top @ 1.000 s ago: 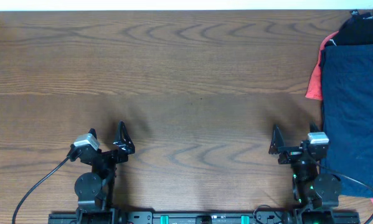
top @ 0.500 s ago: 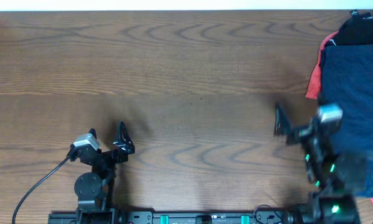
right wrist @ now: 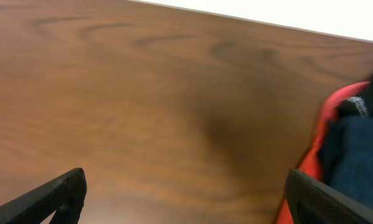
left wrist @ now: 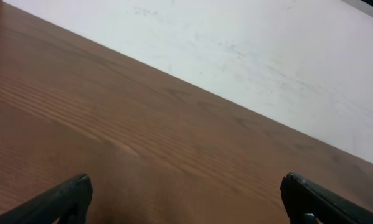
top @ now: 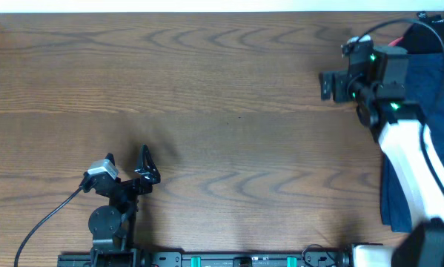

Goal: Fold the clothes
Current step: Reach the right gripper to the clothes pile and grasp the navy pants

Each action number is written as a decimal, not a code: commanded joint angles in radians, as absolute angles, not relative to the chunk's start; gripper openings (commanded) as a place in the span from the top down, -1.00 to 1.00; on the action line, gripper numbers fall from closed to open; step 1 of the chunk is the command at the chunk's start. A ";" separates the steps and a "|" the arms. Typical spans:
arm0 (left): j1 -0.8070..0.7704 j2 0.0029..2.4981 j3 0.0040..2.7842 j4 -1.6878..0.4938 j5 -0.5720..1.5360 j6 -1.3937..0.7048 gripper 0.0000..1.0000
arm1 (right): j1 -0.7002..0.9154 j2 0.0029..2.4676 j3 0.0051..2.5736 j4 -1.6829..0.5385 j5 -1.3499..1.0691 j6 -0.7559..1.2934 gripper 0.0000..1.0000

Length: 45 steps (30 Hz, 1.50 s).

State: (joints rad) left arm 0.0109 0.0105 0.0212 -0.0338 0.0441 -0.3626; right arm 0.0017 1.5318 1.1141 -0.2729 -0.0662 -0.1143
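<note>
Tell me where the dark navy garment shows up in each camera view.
Overhead: the navy garment lies along the right edge of the picture.
Left wrist: not in it, only bare wood.
Right wrist: the navy garment is in the lower right corner, next to the coral-red fabric.
Shared landmark: the far edge of the wooden table, against the pale surface beyond it.

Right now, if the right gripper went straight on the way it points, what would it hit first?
Probably the bare wooden table, beside the coral-red garment rather than on it. The open right gripper frames only wood, though depth is unclear.
</note>
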 commanded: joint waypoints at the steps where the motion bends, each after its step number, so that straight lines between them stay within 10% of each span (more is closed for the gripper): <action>1: 0.010 0.004 0.004 -0.071 0.014 -0.353 -0.96 | -0.037 1.649 1.148 -0.216 0.158 -0.084 -0.98; 30: 0.010 0.004 0.004 -0.071 0.014 -0.353 -0.96 | -0.203 2.107 1.439 -0.205 0.349 -0.050 -0.61; 45: 0.010 0.004 0.004 -0.071 0.014 -0.353 -0.96 | -0.223 2.128 1.439 -0.237 0.343 -0.038 0.04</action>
State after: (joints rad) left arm 0.0109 0.0105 0.0212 -0.0338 0.0441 -0.3626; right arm -0.2188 2.1162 1.4273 -0.2291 0.3370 -0.0402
